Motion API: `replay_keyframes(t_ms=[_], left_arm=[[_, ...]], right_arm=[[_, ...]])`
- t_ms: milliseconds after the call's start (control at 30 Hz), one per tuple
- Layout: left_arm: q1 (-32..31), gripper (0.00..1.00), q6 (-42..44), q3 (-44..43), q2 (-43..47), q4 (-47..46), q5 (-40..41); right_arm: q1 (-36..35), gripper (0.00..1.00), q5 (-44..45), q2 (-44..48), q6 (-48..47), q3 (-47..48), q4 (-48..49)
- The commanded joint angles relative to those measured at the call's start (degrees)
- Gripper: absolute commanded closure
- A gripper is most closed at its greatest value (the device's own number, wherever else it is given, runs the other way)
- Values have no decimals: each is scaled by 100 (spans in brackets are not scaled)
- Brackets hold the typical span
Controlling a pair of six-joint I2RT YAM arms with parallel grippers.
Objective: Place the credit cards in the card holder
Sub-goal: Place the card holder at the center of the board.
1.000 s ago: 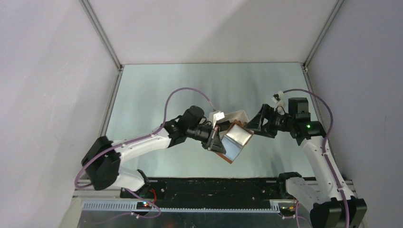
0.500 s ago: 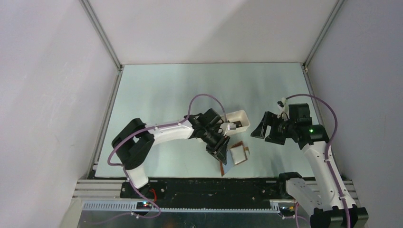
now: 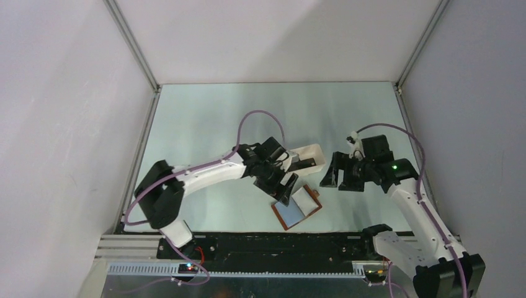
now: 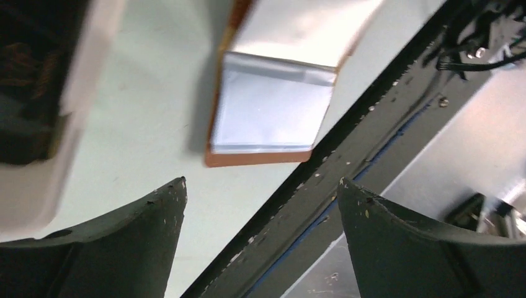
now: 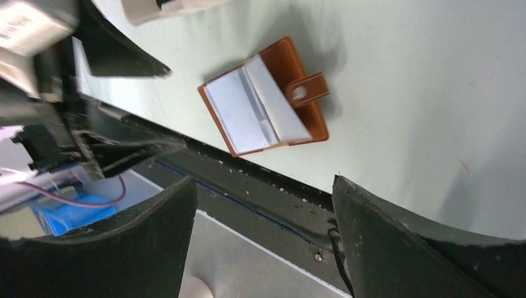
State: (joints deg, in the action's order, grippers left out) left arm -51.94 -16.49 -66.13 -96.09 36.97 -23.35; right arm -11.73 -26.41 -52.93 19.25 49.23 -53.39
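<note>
Item: brown leather folding card holder (image 3: 296, 208), lying open and flat on the pale green tabletop (image 3: 205, 124) close to its near edge, grey-blue pockets up, snap tab toward the right. My left pincer (image 3: 284, 185) hovers over its far-left corner, jaws wide apart and empty. My right pincer (image 3: 335, 178), likewise spread and empty, hangs to its right; a white oblong plastic tray (image 3: 315, 162) sits just beyond.

Here's a plain white enclosure seen from above: a pale back wall (image 3: 279, 37), a left wall (image 3: 56, 124) and a right wall (image 3: 477, 93), with aluminium posts (image 3: 133, 46) rising at the rear corners. The pale green-grey tabletop (image 3: 205, 118) shows soft, streaky glare under even light. A black rail (image 3: 279, 243) edges its near side, with a slotted metal strip (image 3: 142, 269) just below.
</note>
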Motion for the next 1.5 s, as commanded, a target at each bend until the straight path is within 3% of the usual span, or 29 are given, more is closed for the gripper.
replay_keyframes(t_ms=[0,133,333,467,567,633,700,1000,1267,1467], left_arm=[[36,6,-58,-151,905,438,1673],[38,6,-323,83,1642,456,2513],[65,4,-994,313,2826,438,3416],[135,3,-1336,349,3502,401,3661],[148,2,-1485,437,4059,247,3663],[149,2,-1567,528,4271,138,3639],[154,2,-1631,634,4464,36,3604],[156,3,-1617,1030,4924,-744,3158],[166,0,-1612,1217,5191,-1281,3248],[474,0,-2205,1355,5126,-1295,3283]], right_arm=[[-700,18,258,-253,48,-10,382],[-1463,20,504,-628,280,-10,946],[-2465,31,887,-1528,496,183,2024],[-2963,49,1210,-2348,480,444,2373],[-3293,75,1793,-2891,503,588,2575],[-3421,86,2313,-3104,505,601,2715],[-3454,93,2688,-3310,494,600,2805],[-3496,97,3495,-4016,482,534,2744],[-3510,98,3494,-3751,578,343,2521],[-3520,98,3467,-3569,660,251,2382]])
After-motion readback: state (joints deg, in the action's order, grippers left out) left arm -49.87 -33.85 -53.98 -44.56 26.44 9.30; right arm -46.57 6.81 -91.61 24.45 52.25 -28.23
